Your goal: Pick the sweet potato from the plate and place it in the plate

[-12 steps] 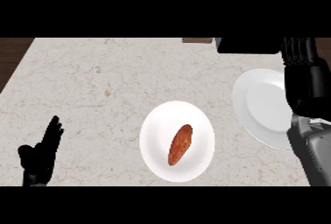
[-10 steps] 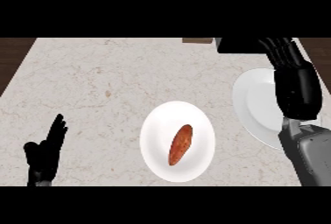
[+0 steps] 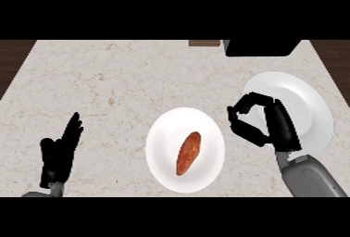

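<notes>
1. Curling over the desk (image 3: 116, 83), the right hand (image 3: 277, 127) has its fingers bent in towards the thumb so that they form a ring, and nothing is held inside it.
2. Its back and wrist lie over the left rim of a white plate (image 3: 304, 104), which spreads out to the right of this hand and beyond it.
3. To the left of the right hand, just beside its curled fingers, lies a second white plate (image 3: 164, 139). The sweet potato (image 3: 189, 152) lies on the middle of that plate, long and orange-brown, with its upper end tilted towards the right hand. Hand and sweet potato are apart, with the plate's right rim and a narrow strip of bare desk between them.
4. The left hand (image 3: 58, 157) rests open, fingers up, near the view's lower left, well apart from both plates.
5. Between the left hand and the sweet potato's plate the desk top is bare, and it is bare too beyond that plate up to the far edge.
6. Far beyond the right hand, at the desk's far edge, stands a black block (image 3: 262, 47), with a small brown thing (image 3: 205, 43) just to its left.
7. Dark wood shows past the desk's left and right edges.
</notes>
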Robot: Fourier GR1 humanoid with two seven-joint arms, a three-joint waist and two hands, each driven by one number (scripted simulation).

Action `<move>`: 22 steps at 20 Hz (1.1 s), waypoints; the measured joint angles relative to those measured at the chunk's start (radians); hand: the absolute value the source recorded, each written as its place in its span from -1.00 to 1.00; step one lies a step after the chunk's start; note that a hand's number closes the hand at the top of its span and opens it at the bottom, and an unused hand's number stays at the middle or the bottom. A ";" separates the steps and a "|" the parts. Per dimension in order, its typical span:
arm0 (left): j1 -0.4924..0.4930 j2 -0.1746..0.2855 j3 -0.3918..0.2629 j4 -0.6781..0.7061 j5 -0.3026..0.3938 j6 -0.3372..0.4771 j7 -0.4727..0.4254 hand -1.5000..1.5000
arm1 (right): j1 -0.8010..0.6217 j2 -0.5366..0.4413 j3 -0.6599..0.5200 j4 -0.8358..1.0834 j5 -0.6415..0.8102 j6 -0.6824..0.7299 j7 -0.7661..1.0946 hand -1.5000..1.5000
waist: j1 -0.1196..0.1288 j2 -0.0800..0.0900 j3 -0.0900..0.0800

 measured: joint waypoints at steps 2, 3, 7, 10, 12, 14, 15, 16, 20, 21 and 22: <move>-0.010 -0.004 -0.005 -0.014 0.002 0.004 0.026 0.00 | 0.080 0.094 0.006 0.010 -0.010 -0.096 -0.031 -1.00 | -0.003 0.003 0.008; -0.017 -0.005 -0.006 -0.022 0.004 0.005 0.040 0.00 | 0.112 0.147 0.006 0.001 -0.045 -0.122 -0.058 -1.00 | -0.004 0.004 0.012; -0.043 -0.023 -0.022 -0.026 -0.010 0.019 0.070 0.00 | 0.243 0.271 0.047 0.012 -0.155 -0.109 -0.289 -1.00 | 0.005 0.007 0.016; -0.062 -0.030 -0.032 -0.054 -0.025 0.032 0.115 0.00 | 0.294 0.255 0.098 0.056 -0.129 -0.068 -0.381 -1.00 | 0.014 0.006 0.014; -0.069 -0.032 -0.036 -0.062 -0.036 0.036 0.132 0.00 | 0.288 0.229 0.126 0.082 -0.069 -0.071 -0.362 -1.00 | 0.019 0.006 0.013; -0.075 -0.035 -0.037 -0.062 -0.041 0.038 0.142 0.00 | 0.268 0.188 0.146 0.088 0.008 -0.082 -0.293 -1.00 | 0.021 0.005 0.012; -0.079 -0.037 -0.037 -0.061 -0.043 0.040 0.150 0.00 | 0.263 0.170 0.160 0.080 0.050 -0.089 -0.252 -1.00 | 0.021 0.005 0.012; -0.066 -0.027 -0.033 -0.072 -0.041 0.033 0.150 0.00 | 0.257 0.145 0.166 0.064 0.087 -0.091 -0.204 -1.00 | 0.022 0.003 0.011; -0.076 -0.039 -0.032 -0.072 -0.049 0.038 0.164 0.00 | 0.184 0.083 0.203 0.005 0.222 -0.029 0.035 -1.00 | 0.022 0.002 0.010; -0.071 -0.037 -0.032 -0.076 -0.049 0.034 0.166 0.00 | 0.163 0.078 0.215 -0.006 0.246 0.001 0.095 -1.00 | 0.024 0.002 0.010; -0.072 -0.035 -0.031 -0.087 -0.052 0.035 0.173 0.00 | 0.141 0.069 0.220 -0.019 0.262 0.037 0.152 -1.00 | 0.025 0.002 0.010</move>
